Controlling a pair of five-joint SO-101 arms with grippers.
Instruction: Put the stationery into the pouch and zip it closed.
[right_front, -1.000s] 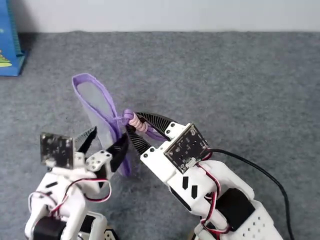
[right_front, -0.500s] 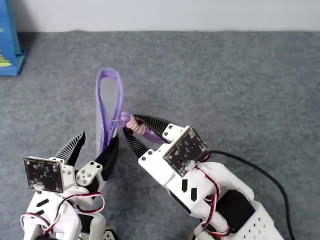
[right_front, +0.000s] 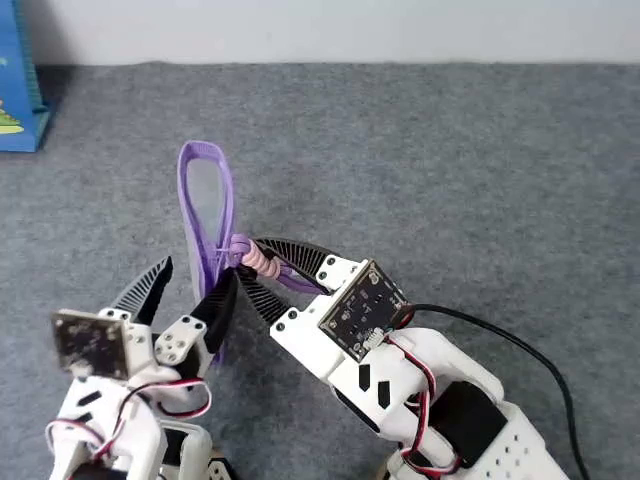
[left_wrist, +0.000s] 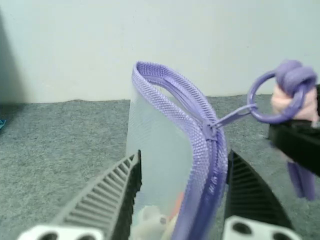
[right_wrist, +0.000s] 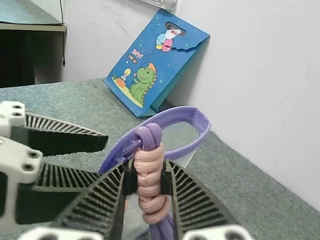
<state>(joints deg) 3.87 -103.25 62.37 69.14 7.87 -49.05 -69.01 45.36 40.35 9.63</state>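
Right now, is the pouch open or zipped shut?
Partly open: the pouch mouth gapes past the zipper slider, whose cord the right gripper pinches.

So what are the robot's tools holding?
The right tool pinches the zip cord by its braided part. The left tool stands open around the pouch.

Grey carpet-like worktop (right_front: 480, 160), backed along its far edge by a plain white wall (right_front: 350, 30). Blue paper gift bag (right_front: 15, 90) stood upright at the far left corner of the worktop and leaned against the wall; a cartoon dinosaur and balloons are printed on its face (right_wrist: 155, 65). A dark piece of furniture (right_wrist: 25, 50) is seen beyond the bag.
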